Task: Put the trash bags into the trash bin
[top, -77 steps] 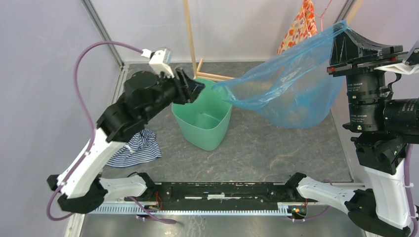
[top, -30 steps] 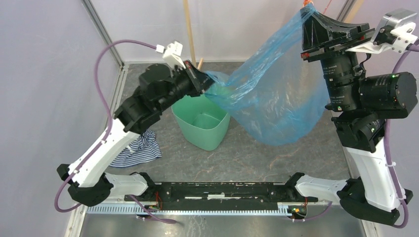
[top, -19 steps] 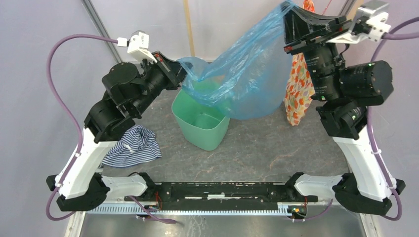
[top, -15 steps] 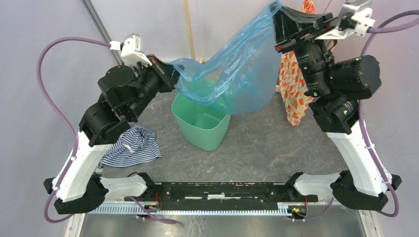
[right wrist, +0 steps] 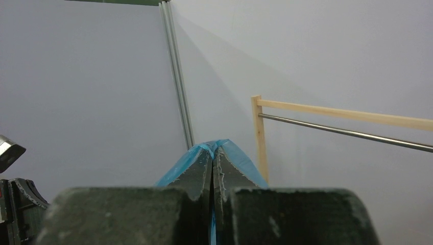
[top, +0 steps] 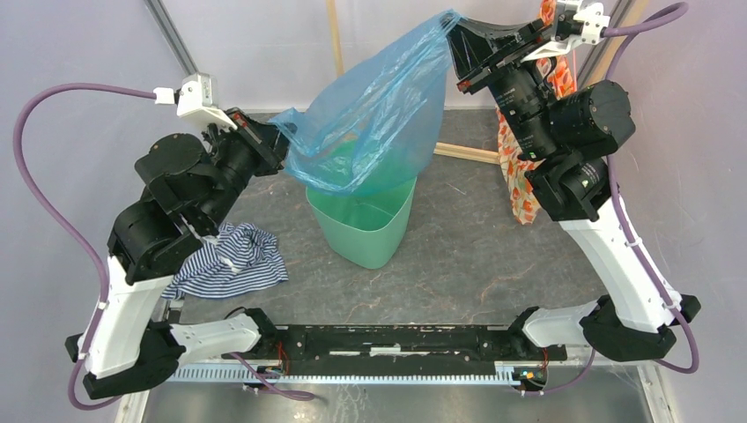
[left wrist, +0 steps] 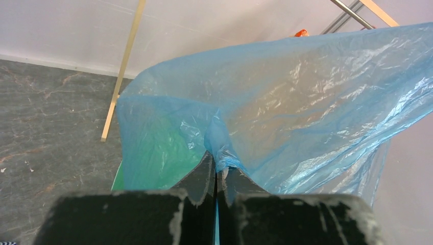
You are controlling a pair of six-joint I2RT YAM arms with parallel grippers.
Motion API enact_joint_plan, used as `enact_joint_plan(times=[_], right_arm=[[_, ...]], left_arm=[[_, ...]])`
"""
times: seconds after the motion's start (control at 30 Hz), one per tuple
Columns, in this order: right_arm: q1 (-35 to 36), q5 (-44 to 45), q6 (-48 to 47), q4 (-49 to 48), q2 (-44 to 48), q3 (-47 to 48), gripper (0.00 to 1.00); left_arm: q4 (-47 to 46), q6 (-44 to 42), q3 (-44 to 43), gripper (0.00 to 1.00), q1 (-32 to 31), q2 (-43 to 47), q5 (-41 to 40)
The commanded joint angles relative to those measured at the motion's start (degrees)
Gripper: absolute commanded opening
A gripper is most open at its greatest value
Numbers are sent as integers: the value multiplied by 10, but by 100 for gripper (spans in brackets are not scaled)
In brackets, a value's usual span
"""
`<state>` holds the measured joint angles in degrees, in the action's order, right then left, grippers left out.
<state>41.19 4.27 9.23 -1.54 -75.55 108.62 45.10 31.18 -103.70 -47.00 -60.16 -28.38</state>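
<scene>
The light-blue translucent trash bag (top: 370, 123) hangs stretched between both grippers, right over the mint-green trash bin (top: 370, 231), hiding the bin's far rim. My left gripper (top: 278, 141) is shut on the bag's left edge, at the bin's upper left. My right gripper (top: 455, 23) is shut on the bag's top corner, raised high at the back. In the left wrist view the bag (left wrist: 286, 112) billows ahead of the shut left gripper (left wrist: 216, 162), with the bin (left wrist: 153, 163) showing green through the film. The right wrist view shows only a pinched fold of the bag (right wrist: 214, 145) in the right gripper (right wrist: 212, 154).
A blue-and-white striped cloth (top: 231, 263) lies on the table left of the bin, under my left arm. An orange floral fabric (top: 520, 167) hangs at the back right on a wooden rack (top: 465, 153). Enclosure walls stand close on the left, back and right.
The left gripper has shut on the bag, and the bag has moved leftward, further over the bin. The left arm drew back left; the right arm swung in.
</scene>
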Motion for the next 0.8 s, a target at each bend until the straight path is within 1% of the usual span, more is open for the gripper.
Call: enact_joint_plan(times=[0.0,0.37,0.4,0.77], right_arm=[[1,-8,16,-2,7,18,0],[1,-12,53,14,33,-27,0],[0,-12,54,28,34,-31,0],[1,-23,77,50,51,-76,0]], left_arm=[[10,-17,-31,2,0,-6,3],[13,0,-54,2,0,-22,41],[14,1,-56,2,0,-24,45],[16,14,-51,2,0,-22,49]])
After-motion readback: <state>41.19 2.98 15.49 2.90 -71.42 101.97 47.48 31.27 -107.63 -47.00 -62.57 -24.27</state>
